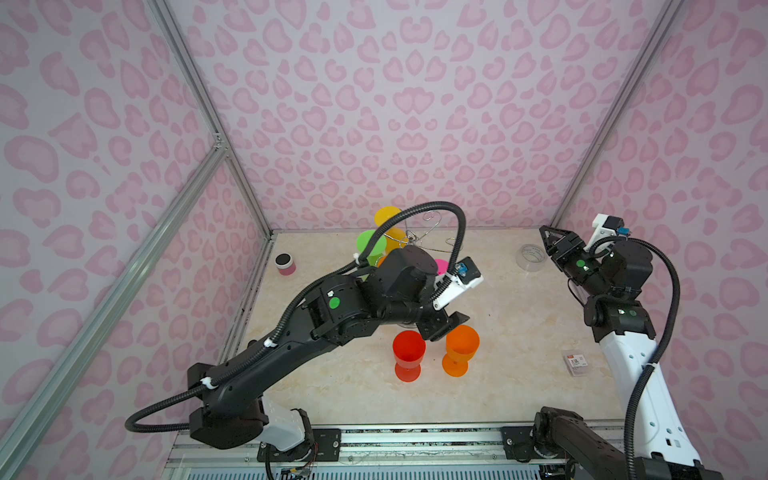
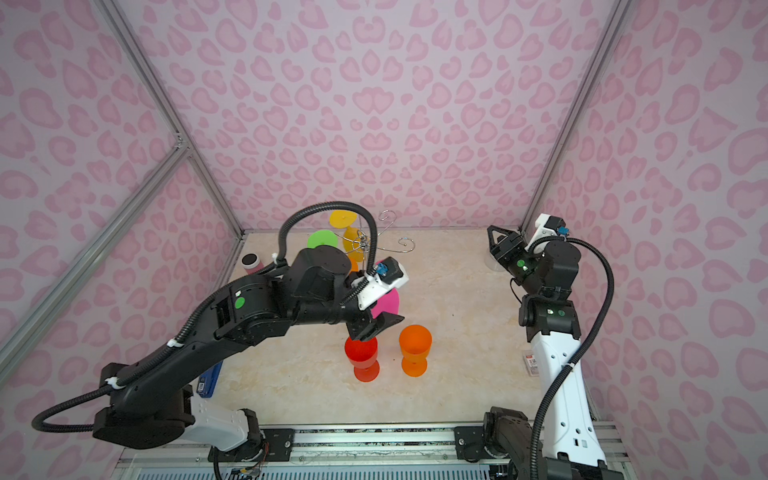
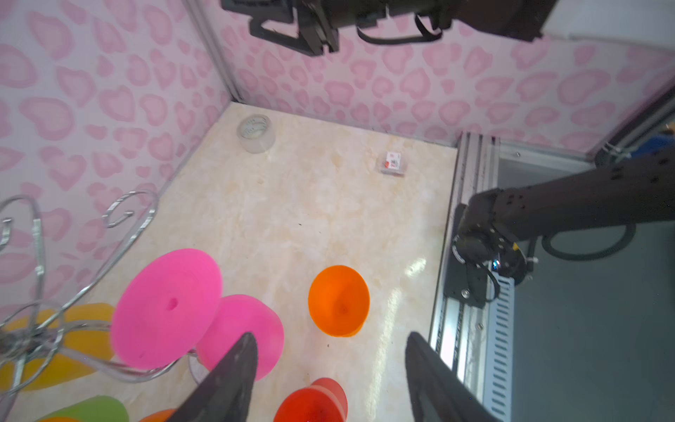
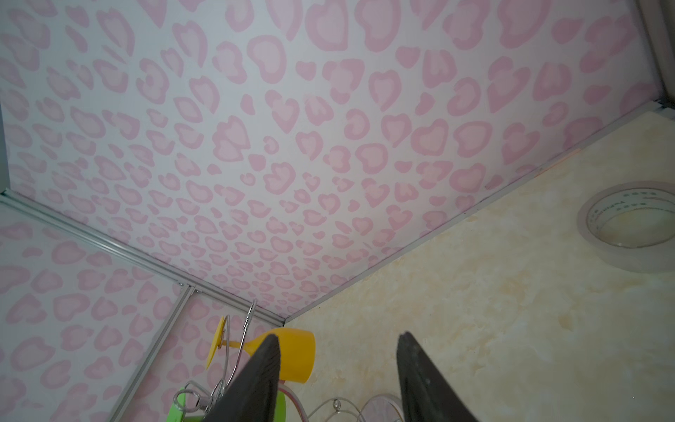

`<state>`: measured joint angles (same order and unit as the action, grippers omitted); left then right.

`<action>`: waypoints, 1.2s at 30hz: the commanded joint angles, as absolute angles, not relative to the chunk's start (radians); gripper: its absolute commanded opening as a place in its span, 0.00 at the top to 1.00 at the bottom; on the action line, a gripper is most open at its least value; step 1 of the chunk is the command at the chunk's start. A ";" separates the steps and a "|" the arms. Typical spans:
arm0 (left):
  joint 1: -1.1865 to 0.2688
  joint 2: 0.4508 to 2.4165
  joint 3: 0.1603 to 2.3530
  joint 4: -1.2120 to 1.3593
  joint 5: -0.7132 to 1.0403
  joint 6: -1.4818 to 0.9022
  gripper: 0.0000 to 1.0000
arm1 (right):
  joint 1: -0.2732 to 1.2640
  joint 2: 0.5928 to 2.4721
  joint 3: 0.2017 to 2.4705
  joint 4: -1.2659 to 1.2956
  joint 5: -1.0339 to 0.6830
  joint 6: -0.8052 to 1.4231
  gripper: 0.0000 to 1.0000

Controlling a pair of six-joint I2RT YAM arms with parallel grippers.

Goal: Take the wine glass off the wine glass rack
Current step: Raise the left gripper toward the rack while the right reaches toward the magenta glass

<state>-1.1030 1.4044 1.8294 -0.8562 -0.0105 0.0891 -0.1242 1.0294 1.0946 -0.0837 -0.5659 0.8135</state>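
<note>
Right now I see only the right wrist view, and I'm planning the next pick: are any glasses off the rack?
Observer: Two stand upright on the table: a red glass and an orange glass.
Operator: What hangs nearest them?
Observer: A pink glass, foot up on the wine glass rack.
Operator: And the left jaws?
Observer: Open and empty, above the orange glass.

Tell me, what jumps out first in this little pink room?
Pink heart-spotted walls surround everything. A red glass and an orange glass stand mid-front on the table, the open left pincer poised above the orange one. Behind, a chrome rack hangs a yellow glass, green glass and pink glass upside down.
</note>
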 commanded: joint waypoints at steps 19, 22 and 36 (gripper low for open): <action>-0.851 0.922 1.407 -0.348 -0.324 -0.043 0.22 | 0.427 1.170 1.209 -0.320 -0.508 0.635 0.49; -0.844 0.925 1.398 -0.340 -0.320 -0.045 0.22 | 0.445 1.173 1.196 -0.304 -0.503 0.649 0.50; -0.815 0.930 1.388 -0.331 -0.290 -0.057 0.23 | 0.471 1.183 1.166 -0.222 -0.555 0.727 0.60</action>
<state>-0.8177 0.9264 1.3899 -0.3878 -0.2951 -0.0517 0.4694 1.1835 1.1736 -0.2726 -0.5289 0.6971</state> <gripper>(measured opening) 0.769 0.403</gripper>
